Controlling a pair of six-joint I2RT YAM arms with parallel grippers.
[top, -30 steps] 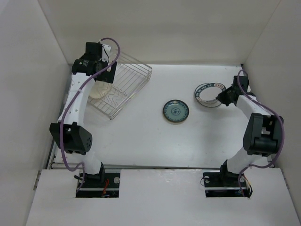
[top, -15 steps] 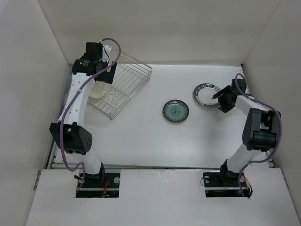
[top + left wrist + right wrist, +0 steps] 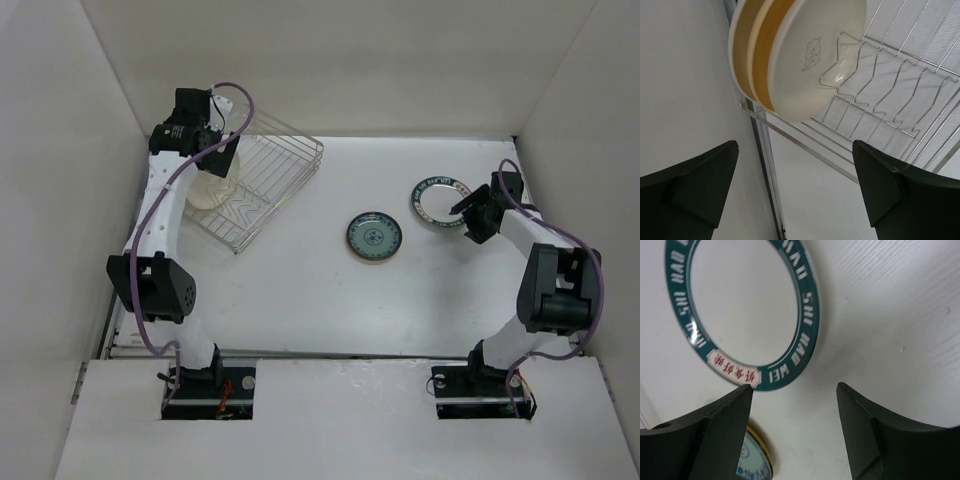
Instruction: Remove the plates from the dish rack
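Three cream-and-tan plates (image 3: 800, 55) stand on edge in the dish rack (image 3: 262, 190), at the upper left of the overhead view. The left pincer (image 3: 795, 192) hangs just below them in its wrist view, spread wide and gripping nothing. On the bench (image 3: 300, 290) a teal plate (image 3: 374, 237) lies flat at centre, and a white plate (image 3: 740, 305) with a dark lettered rim lies to its upper right. The right pincer (image 3: 795, 430) is released, its tips apart just off that rim.

Racked plates (image 3: 805, 55): cream, mustard-yellow bands, faint bear outline.
Dish rack (image 3: 262, 190): silver wire.
White plate (image 3: 740, 305): dark green rim, white lettering, red-lettered patch.
Small plate (image 3: 374, 236): teal, pale centre, blue pattern.
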